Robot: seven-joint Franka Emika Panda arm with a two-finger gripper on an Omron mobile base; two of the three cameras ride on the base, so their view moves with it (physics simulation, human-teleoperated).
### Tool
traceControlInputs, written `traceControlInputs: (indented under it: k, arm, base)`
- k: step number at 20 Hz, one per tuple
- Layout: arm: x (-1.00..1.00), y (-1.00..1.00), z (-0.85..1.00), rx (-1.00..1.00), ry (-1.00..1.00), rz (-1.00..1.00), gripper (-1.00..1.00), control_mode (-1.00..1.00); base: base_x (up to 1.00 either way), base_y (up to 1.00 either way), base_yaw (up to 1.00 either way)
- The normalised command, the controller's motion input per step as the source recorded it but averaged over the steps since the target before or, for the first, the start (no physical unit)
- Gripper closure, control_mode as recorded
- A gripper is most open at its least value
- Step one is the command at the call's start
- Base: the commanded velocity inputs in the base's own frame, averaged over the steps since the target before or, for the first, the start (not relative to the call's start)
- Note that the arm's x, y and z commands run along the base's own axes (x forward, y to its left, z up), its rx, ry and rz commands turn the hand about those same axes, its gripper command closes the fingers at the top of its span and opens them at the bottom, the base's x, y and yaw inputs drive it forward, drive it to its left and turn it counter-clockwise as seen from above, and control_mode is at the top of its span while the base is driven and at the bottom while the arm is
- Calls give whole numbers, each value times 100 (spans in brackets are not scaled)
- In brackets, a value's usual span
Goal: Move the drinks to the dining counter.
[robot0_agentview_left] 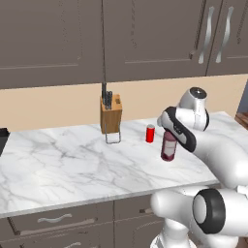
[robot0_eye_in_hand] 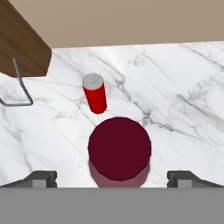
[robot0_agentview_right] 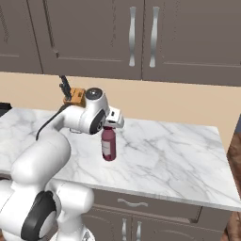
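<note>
Hand view gives you the clearest look: the claw [robot0_eye_in_hand: 113, 178] hangs spread wide directly over the maroon bottle [robot0_eye_in_hand: 119, 151], its tips clear on either side, gripping nothing. From the left base view the arm hides the bottle's top (cap and neck). You have two drinks: that bottle and one red can [robot0_agentview_left: 150, 133] just beyond it. One knife block [robot0_agentview_left: 111, 114] stands near the wall; open table [robot0_agentview_right: 179, 155] lies to the right.

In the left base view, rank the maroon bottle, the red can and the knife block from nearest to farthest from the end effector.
1. Maroon bottle: directly under the open end effector, cap between its fingertips.
2. Red can: just beyond the bottle, to its left.
3. Knife block: farthest, further left by the wall.
</note>
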Motion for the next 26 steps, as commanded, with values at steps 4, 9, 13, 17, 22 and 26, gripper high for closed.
traceControlInputs:
  k: [4,9,13,17,22,26]
  arm:
    - [18,-12,-9,0,0,0,-100,-100]
    - [18,-6,-12,0,0,0,-100,-100]
    - [18,0,-16,0,0,0,-100,-100]
    - [9,0,-19,0,0,0,-100,-100]
    - [0,0,-33,0,0,0,100,-100]
    - [0,0,-31,0,0,0,100,-100]
  base:
    - [0,0,0]
    - [0,0,0]
    - [0,0,0]
    - [0,0,0]
    - [0,0,0]
    - [0,0,0]
